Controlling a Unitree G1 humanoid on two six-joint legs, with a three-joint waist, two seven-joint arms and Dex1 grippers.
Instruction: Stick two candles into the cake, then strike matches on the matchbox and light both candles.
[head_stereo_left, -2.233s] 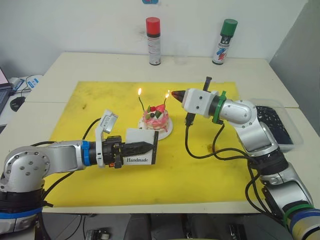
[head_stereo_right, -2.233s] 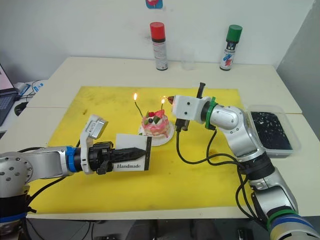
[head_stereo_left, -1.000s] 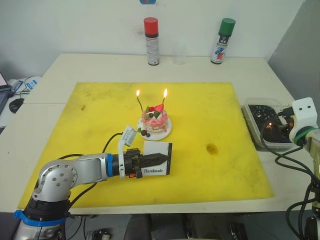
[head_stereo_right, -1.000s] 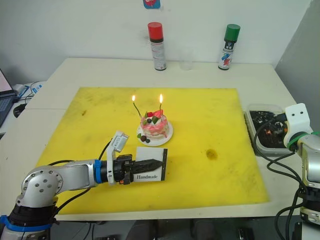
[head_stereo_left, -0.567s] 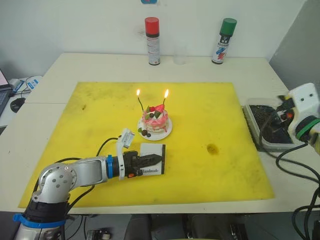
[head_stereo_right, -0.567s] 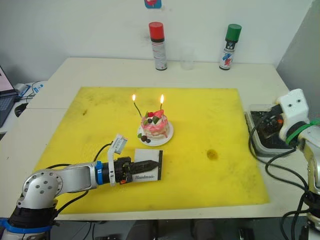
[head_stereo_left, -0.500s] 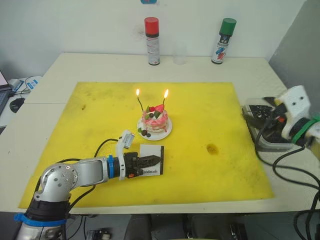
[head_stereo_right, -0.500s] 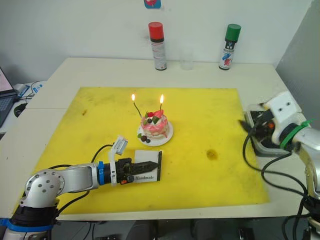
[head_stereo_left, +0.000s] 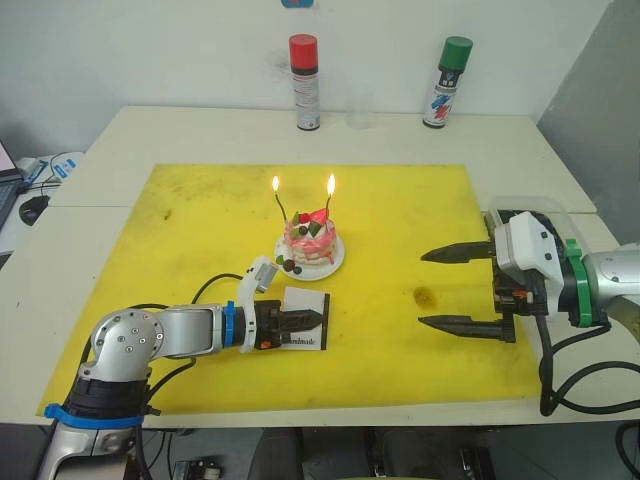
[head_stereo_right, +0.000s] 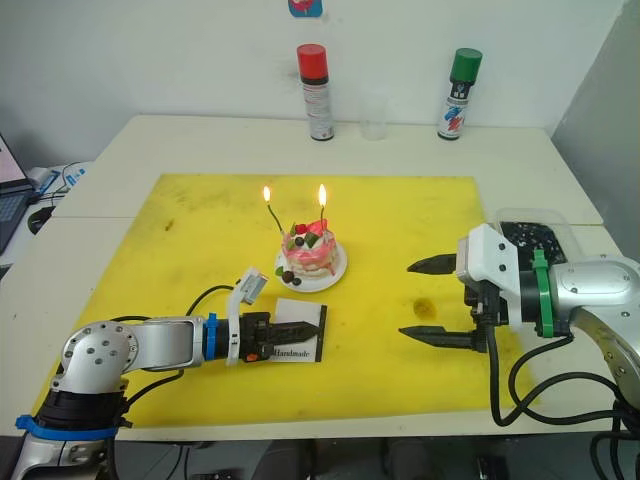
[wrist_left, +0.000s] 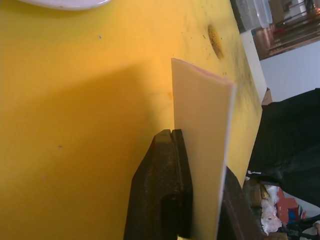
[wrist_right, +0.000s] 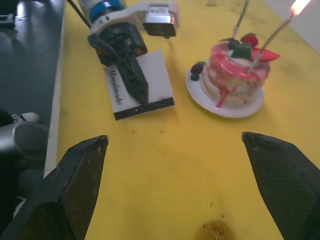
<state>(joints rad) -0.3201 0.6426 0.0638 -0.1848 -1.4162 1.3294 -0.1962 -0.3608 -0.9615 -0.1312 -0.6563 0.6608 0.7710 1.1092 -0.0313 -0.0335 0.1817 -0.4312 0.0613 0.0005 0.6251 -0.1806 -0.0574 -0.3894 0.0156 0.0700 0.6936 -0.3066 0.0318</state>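
The cake (head_stereo_left: 310, 243) sits on its white plate mid-mat, with two candles (head_stereo_left: 282, 208) (head_stereo_left: 327, 203) standing in it, both burning. In front of it the white "Handmade" matchbox (head_stereo_left: 305, 333) rests low on the yellow mat (head_stereo_left: 200, 230). My left gripper (head_stereo_left: 312, 322) is shut on the matchbox; the left wrist view has the matchbox (wrist_left: 202, 150) pinched between both fingers. To the right of the cake my right gripper (head_stereo_left: 442, 288) hangs over the mat, wide open and empty. The matches are out of view.
A red-capped spray can (head_stereo_left: 305, 85), a clear cup (head_stereo_left: 360, 112) and a green-capped can (head_stereo_left: 448, 82) stand along the table's back edge. A clear tray (head_stereo_right: 540, 235) with dark contents lies off the mat's right side. A brown stain (head_stereo_left: 425, 296) marks the mat below my right gripper.
My right arm has swung from the tray at the right edge in over the mat, its jaws now wide open. The left gripper has come down low with the matchbox.
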